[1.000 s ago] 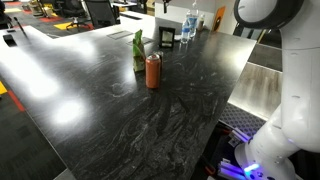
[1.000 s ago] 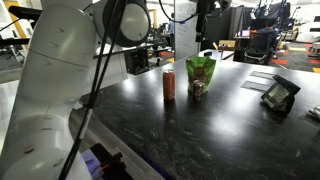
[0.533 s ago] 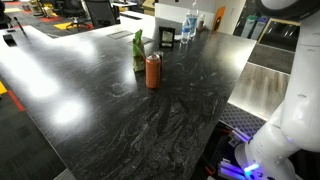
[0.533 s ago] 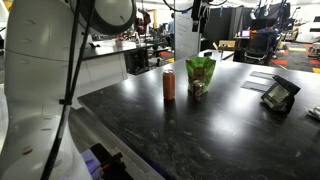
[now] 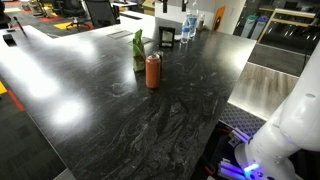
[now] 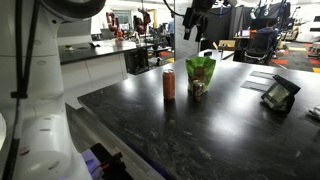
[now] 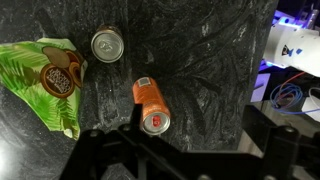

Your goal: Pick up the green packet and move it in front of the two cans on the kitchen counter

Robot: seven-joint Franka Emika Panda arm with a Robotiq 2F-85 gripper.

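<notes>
The green packet [image 5: 138,50] stands upright on the black kitchen counter [image 5: 150,125], and it shows in both exterior views [image 6: 200,72]. In the wrist view it lies at the left [image 7: 45,80]. The orange-red can [image 5: 153,71] [image 6: 168,84] [image 7: 150,105] stands beside it. The dark can with a silver top [image 7: 106,44] stands close to the packet and is mostly hidden in one exterior view. My gripper [image 7: 195,145] is open and empty. It hangs high above the cans and looks straight down; in an exterior view it is near the top edge [image 6: 193,20].
A clear bottle with a blue label [image 5: 188,27] and a dark box [image 5: 167,38] stand at the counter's far end. A small black stand [image 6: 278,95] sits on the counter [image 6: 200,140] to one side. The counter's edge drops off near my base.
My arm has moved mostly level and its white links still show in both exterior views. The packet and both cans have not moved.
</notes>
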